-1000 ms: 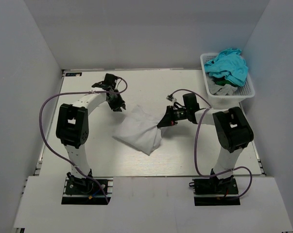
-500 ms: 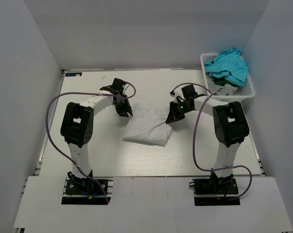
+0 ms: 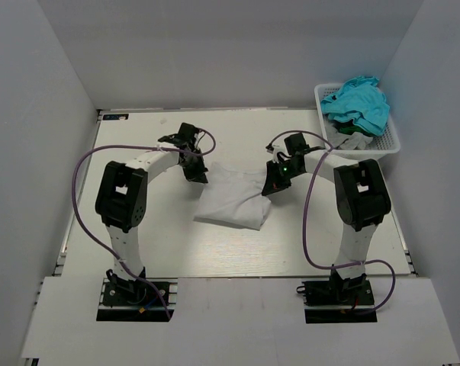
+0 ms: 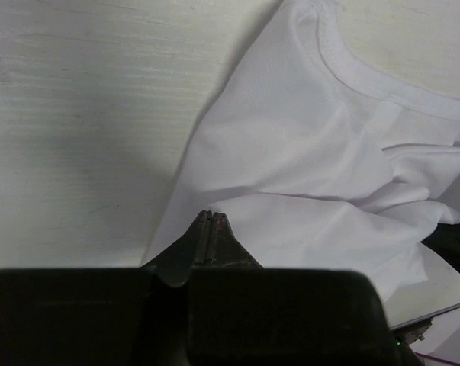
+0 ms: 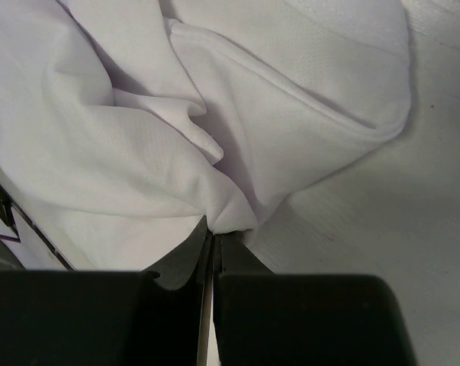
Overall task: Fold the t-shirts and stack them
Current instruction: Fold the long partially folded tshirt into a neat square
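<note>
A white t-shirt (image 3: pixel 230 197) lies crumpled in the middle of the table, between my two grippers. My left gripper (image 3: pixel 201 177) is at its upper left corner. In the left wrist view its jaws (image 4: pixel 211 216) are pressed together at the shirt's edge (image 4: pixel 291 137), near the collar. My right gripper (image 3: pixel 269 187) is at the shirt's right edge. In the right wrist view it (image 5: pixel 213 232) is shut on a bunched fold of the white cloth (image 5: pixel 138 152).
A white basket (image 3: pixel 361 157) stands at the back right. It holds teal shirts (image 3: pixel 357 103) and a grey-white cloth (image 3: pixel 349 138). Grey walls close in the table on the left, back and right.
A second ago the right gripper held the shirt as a diamond shape further front-left. It has pulled the shirt right and back; the left gripper has moved right onto the shirt's corner.
</note>
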`<state>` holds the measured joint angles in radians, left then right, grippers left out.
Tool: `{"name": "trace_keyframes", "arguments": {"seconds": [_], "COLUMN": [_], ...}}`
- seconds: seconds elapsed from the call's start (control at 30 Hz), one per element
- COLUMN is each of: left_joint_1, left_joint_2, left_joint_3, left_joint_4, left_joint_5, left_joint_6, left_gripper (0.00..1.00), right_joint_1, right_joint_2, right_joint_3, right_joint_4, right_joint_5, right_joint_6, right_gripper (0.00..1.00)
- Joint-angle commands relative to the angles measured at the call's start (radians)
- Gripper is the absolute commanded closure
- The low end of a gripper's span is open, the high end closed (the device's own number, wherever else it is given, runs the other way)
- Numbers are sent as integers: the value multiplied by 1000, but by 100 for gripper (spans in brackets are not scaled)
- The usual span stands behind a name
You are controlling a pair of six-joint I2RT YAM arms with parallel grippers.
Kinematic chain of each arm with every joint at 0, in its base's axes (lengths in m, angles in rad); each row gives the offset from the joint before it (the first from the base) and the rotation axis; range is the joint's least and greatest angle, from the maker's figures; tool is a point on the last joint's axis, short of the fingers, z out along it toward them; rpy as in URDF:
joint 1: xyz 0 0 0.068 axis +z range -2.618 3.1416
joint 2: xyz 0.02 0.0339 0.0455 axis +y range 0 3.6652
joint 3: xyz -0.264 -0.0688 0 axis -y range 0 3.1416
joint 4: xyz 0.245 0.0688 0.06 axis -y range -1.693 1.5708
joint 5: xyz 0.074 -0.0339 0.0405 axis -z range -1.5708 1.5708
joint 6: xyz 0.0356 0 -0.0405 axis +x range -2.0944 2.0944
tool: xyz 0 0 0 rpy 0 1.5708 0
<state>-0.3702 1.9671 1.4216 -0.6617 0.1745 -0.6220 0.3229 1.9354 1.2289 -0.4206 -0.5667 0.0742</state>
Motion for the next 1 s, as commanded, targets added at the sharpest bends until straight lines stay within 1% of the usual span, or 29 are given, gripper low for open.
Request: {"name": "trace_keyframes", "arguments": {"seconds": [0.0, 0.03, 0.1, 0.17, 0.3, 0.43, 0.57, 0.67, 0.73, 0.77, 0.83, 0.87, 0.93, 0.97], "left_joint_1": [-7, -16, -16, -16, -16, -16, -16, -16, -16, -16, -16, -16, -4, -4], "left_joint_2": [-129, -181, -236, -310, -393, -448, -459, -397, -358, -341, -321, -321, -338, -349], "left_joint_3": [-13, -32, -88, -136, -170, -181, -159, -122, -80, -67, -58, -58, -68, -79], "left_joint_4": [25, 54, 91, 106, 137, 220, 286, 319, 329, 329, 390, 417, 482, 502], "left_joint_5": [-18, -18, -6, 3, 14, -6, -111, -185, -196, -219, -242, -242, -216, -205], "left_joint_6": [5, 5, 5, 5, 5, -4, -22, -34, -35, -35, -35, -25, -25, -25], "left_gripper": [100, 100, 100, 100, 100, 100, 100, 100, 100, 100, 100, 100, 100, 100], "right_joint_1": [2, 5, 4, 8, 8, 7, -1, -16, -34, -39, -50, -56, -62, -61], "right_joint_2": [-79, -91, -141, -168, -262, -306, -308, -273, -244, -237, -236, -242, -253, -274], "right_joint_3": [27, 26, 12, -6, -55, -63, -56, -40, -29, -23, -26, -25, -19, -16], "right_joint_4": [-23, -21, -14, -4, 41, 66, 109, 132, 155, 164, 224, 235, 267, 266], "right_joint_5": [-4, -2, -7, -21, -70, -58, -21, 1, -1, -15, -21, -53, -100, -154], "right_joint_6": [-28, -33, -30, -27, -24, -8, 44, 70, 81, 87, 105, 105, 82, 38], "right_gripper": [100, 100, 100, 100, 100, 100, 100, 100, 100, 100, 100, 100, 100, 100]}}
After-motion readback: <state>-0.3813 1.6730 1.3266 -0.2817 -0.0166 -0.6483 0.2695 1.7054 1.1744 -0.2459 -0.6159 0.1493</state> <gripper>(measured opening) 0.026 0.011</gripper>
